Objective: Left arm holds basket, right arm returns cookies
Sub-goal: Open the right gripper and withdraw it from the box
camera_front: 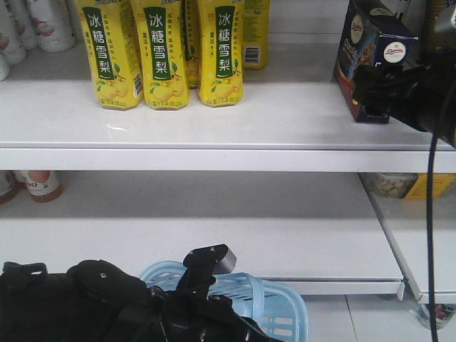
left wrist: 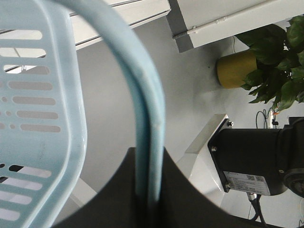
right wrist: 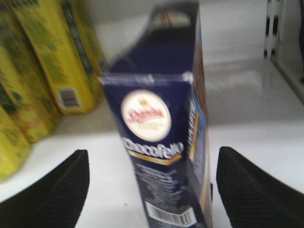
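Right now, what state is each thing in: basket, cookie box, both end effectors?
Basket: hanging by its handle.
Left end effector: shut on the handle.
Cookie box: upright on the shelf, released.
Right end effector: open, pads apart either side of the box.

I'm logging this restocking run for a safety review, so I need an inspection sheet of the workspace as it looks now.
Surface: white upper shelf, lower shelf beneath it.
Job's things: cookies upright on the upper shelf, at its right end; basket low, below the shelves.
Clutter: yellow drink bottles left of the cookies; white bottles far left; red-labelled bottles on the lower shelf.
Hands: right hand open, fingers either side of the cookies, not touching; left hand shut on the basket handle.
Cables: black cable hanging at right.
Surroundings: potted plant in a yellow pot, pale floor.
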